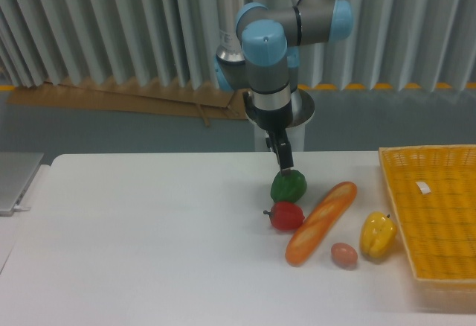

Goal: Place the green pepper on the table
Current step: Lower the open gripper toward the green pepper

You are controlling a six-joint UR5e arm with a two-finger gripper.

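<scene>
Nearest to me on the white bench point(134, 251) I see a small brown egg point(343, 254), with a yellow pepper point(377, 235) just to its right and a long baguette point(321, 222) lying on a diagonal to its left. A yellow woven basket point(435, 214) sits along the right edge of the bench, with one small white scrap in it. Touching or nearly touching the low end of the baguette is a red pepper point(285, 216), and right behind that, in contact with it as far as I can judge, is the green pepper point(288, 187), resting on the bench.

The relation I care about: the tool point(285, 168) hangs high above the bench, nearer to me than the green pepper, its tip meeting the pepper's top from this angle. So the pepper lies farther back than the spot below the tool, with no sideways offset that I can make out. The pepper is roundish, with no clear long axis to line up on.

From here the fingers overlap into one dark shape, so I cannot tell how wide they stand, but they have no hold on the pepper.

Farther back are the arm's grey and blue joints, its pedestal, flattened cardboard on the floor and a corrugated grey wall.

My reading is that the pepper is already down on the bench, though crowded against the red one.
</scene>
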